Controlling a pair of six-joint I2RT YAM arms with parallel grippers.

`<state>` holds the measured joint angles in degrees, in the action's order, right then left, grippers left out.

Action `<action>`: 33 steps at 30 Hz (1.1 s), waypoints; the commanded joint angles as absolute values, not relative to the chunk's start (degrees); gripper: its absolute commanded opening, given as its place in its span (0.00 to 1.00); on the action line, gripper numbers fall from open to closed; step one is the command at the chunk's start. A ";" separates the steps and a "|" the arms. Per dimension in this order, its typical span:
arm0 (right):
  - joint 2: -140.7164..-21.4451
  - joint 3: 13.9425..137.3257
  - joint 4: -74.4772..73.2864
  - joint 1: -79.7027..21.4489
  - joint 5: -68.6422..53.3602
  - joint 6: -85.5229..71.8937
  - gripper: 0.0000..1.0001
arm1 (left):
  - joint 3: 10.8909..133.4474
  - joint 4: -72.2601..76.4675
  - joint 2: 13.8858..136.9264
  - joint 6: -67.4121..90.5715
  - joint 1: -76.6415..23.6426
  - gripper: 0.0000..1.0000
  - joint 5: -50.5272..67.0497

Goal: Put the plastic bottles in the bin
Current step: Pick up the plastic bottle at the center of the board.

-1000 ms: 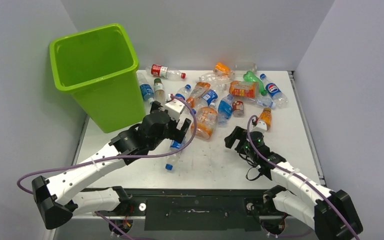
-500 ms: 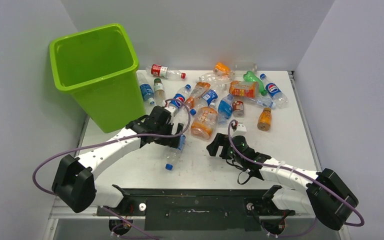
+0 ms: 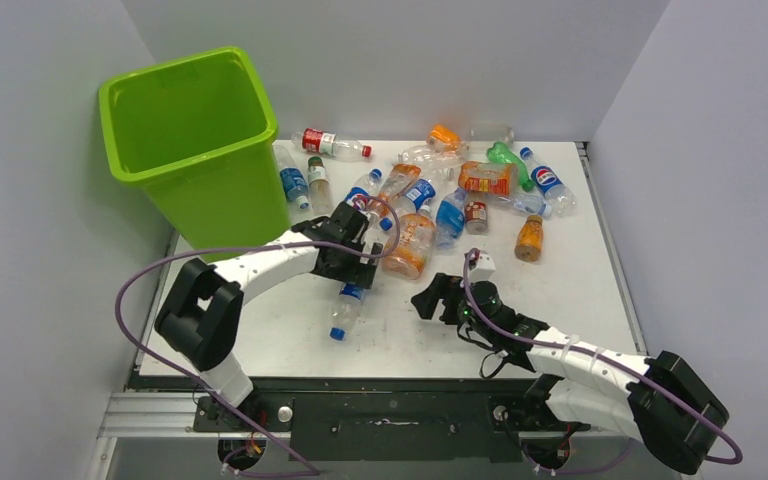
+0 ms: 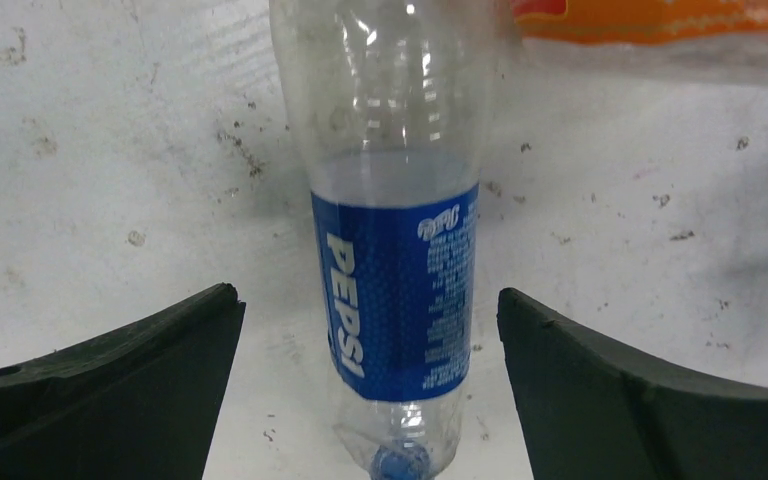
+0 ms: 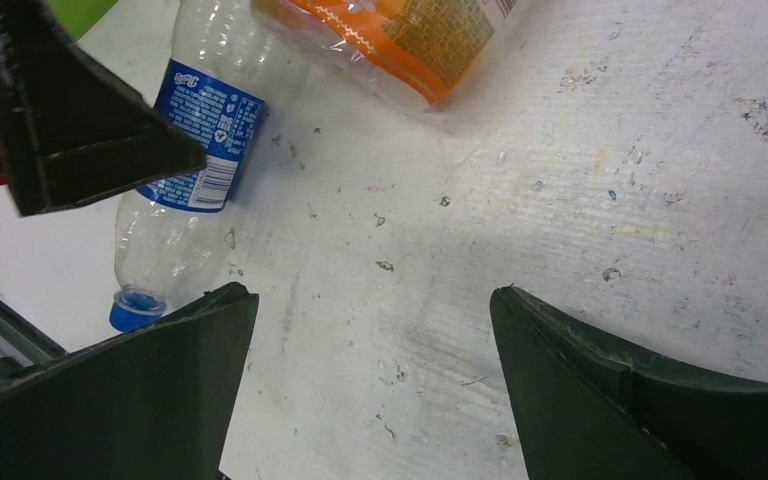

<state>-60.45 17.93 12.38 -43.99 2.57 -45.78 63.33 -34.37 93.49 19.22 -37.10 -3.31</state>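
Axis: the Pepsi bottle (image 3: 344,308) is lying flat on the table (image 3: 570,300). In the top view its long axis is running from 1 to 7 o'clock.
Heading: its cap (image 3: 337,333) is pointing to 7 o'clock, toward the near edge. In the left wrist view the axis is running 12 to 6, with the cap at 6.
Look: the bottle is showing clear walls, a blue label with white PEPSI lettering down its length, and a blue cap.
Left claw: the left claw (image 4: 368,298) is hanging over the bottle's label, fingers spread wide and holding nothing.
Bottle to claw: the bottle is lying between the two fingers, its axis crossing the line between them. Bare table is showing on both sides, so neither finger is touching it.
Right claw: the right claw (image 5: 372,295) is sitting low at 3 o'clock of the bottle, near but apart. Its fingers are spread, with only table between them.
Orange bottle: the orange bottle (image 3: 407,243) is lying just at 1 o'clock of the left claw.
Others: the other bottles (image 3: 485,180) are lying scattered over the far half of the table.
Bin: the bin (image 3: 195,185) is standing upright at 11 o'clock of the Pepsi bottle, well apart from it.
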 commanded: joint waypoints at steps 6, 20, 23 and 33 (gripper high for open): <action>-53.99 15.39 14.19 -45.99 3.03 -45.80 0.90 | 69.70 -33.91 102.21 18.89 -37.01 0.84 -5.24; -46.42 16.47 10.31 -47.66 3.59 -42.98 0.90 | 65.10 -31.55 95.90 22.73 -36.83 0.41 -2.82; -42.42 17.95 7.62 -47.91 3.54 -40.59 0.90 | 64.48 -31.30 89.21 24.41 -36.92 0.30 -3.00; -31.04 20.48 11.40 -49.86 3.63 -38.49 0.90 | 57.83 -6.68 66.24 43.39 -37.17 0.18 7.84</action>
<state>-34.79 18.06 6.55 -48.36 2.63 -39.44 60.62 -22.59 70.85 33.19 -37.04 2.68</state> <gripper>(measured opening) 0.897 0.450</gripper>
